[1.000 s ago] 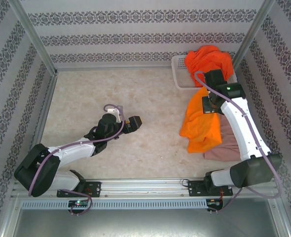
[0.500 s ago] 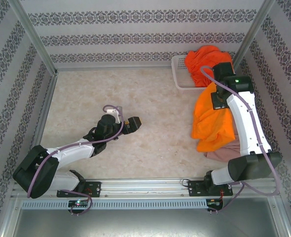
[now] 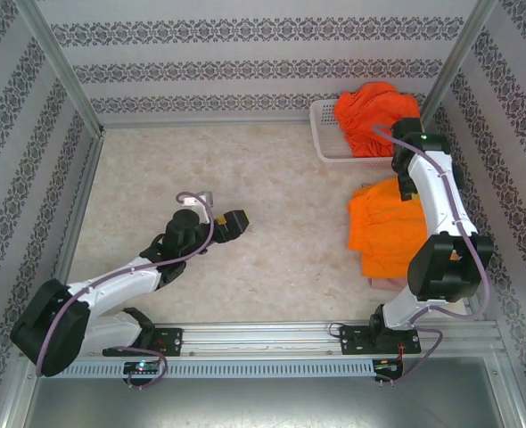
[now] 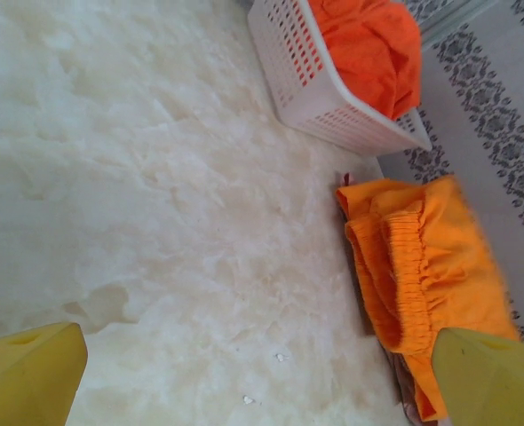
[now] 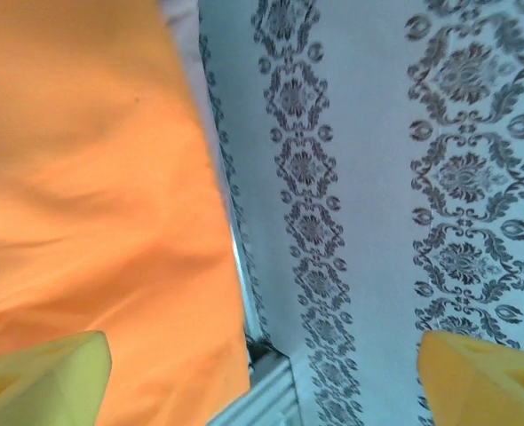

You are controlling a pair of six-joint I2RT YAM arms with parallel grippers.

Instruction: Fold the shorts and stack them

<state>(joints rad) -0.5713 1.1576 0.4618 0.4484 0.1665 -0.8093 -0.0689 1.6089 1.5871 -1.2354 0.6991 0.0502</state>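
Top external: the left gripper [image 3: 242, 218] hangs over the bare middle of the table [image 3: 272, 169], well apart from any cloth. The right gripper [image 3: 406, 185] sits at the far edge of the flat orange shorts [image 3: 386, 230], which lie at the right side of the table on top of the pink shorts [image 3: 383, 282]; only a pink edge peeks out nearest the bases. Behind them, heaped orange shorts [image 3: 374, 111] fill the white basket [image 3: 327, 134] in the far right corner.

Left wrist: the left gripper [image 4: 262, 390] stands wide open, holding nothing. The flat orange shorts [image 4: 426, 266] show their gathered waist, near the basket [image 4: 311, 84].

Right wrist: the right gripper [image 5: 262, 386] is spread wide, gripping nothing, with orange cloth [image 5: 84, 177] beside the patterned wall [image 5: 377, 177].
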